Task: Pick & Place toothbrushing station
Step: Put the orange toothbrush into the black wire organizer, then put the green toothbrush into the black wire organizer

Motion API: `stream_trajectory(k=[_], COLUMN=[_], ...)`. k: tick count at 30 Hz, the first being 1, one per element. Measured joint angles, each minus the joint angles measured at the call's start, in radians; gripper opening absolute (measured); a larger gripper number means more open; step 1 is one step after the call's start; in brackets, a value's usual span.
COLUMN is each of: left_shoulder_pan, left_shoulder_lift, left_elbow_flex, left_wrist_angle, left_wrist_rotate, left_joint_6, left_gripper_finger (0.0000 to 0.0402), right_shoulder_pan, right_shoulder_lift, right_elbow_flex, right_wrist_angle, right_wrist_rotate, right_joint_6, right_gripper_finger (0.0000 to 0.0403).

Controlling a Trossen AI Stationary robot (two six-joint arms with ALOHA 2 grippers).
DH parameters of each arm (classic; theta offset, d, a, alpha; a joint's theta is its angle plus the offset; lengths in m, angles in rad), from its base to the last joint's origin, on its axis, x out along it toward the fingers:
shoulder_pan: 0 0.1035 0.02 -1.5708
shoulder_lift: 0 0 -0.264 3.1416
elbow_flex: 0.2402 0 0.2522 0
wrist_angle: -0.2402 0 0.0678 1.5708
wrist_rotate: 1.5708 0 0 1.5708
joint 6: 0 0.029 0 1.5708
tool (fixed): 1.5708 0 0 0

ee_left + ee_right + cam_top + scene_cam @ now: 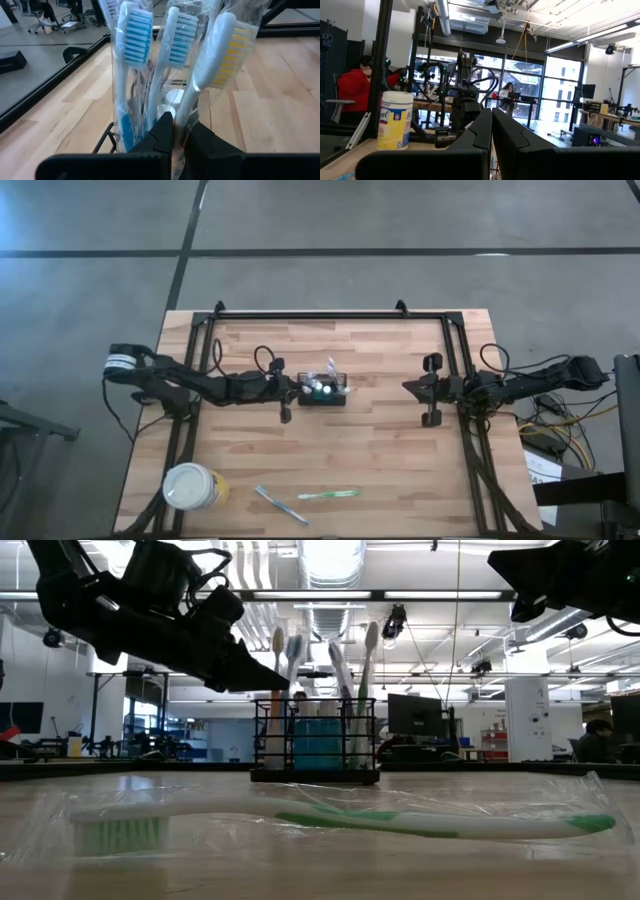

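Observation:
The black wire-mesh caddy stands on its base at the table's middle, holding several wrapped toothbrushes upright. My left gripper comes at it from the table's left, above the caddy's rim. It is shut on the handle of the yellow-bristled toothbrush. Two blue-bristled toothbrushes stand beside that one. My right gripper is shut and empty at the table's right, well clear of the caddy. My left gripper pinches the wrapped handle of the yellow-bristled toothbrush between its two fingers. The fingers come nearly level from the table's left, across the handle. The toothbrush stands upright in the caddy, whose rim shows just below.
A round white-and-yellow canister stands at the near left. A green toothbrush in clear wrap and a bluish one lie near the front edge. The green one fills the low view's foreground. A black rail frame borders the table.

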Motion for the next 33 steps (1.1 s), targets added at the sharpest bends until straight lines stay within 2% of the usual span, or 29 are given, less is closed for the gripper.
stream_trajectory(k=[5,9,15,25,29,33], left_shoulder_pan=[0.002,0.002,0.003,0.003,0.003,0.003], left_shoulder_lift=[-0.002,-0.003,-0.022,-0.107,-0.174,-0.247], left_elbow_flex=[0.000,-0.002,-0.004,-0.004,-0.004,-0.003], left_wrist_angle=[-0.002,-0.019,-0.036,-0.054,-0.103,-0.168], left_wrist_rotate=[0.004,0.027,0.078,0.117,0.117,0.117], left_joint_6=[-0.004,-0.025,-0.034,-0.029,-0.018,-0.016], left_gripper_finger=[0.0030,0.0050,0.0103,0.0225,0.0253,0.0264], right_shoulder_pan=[0.000,0.000,0.000,0.000,0.000,0.000], right_shoulder_lift=[0.000,0.000,0.000,0.000,0.000,0.000], right_elbow_flex=[0.000,0.000,0.000,0.000,0.000,0.000], right_wrist_angle=[-0.001,-0.001,-0.001,-0.002,-0.002,-0.002], right_wrist_rotate=[0.000,0.000,0.000,-0.001,0.000,-0.001], right_joint_6=[0.000,0.000,0.000,0.000,0.000,0.000], right_gripper_finger=[0.0008,0.0008,0.0008,0.0008,0.0008,0.0008])
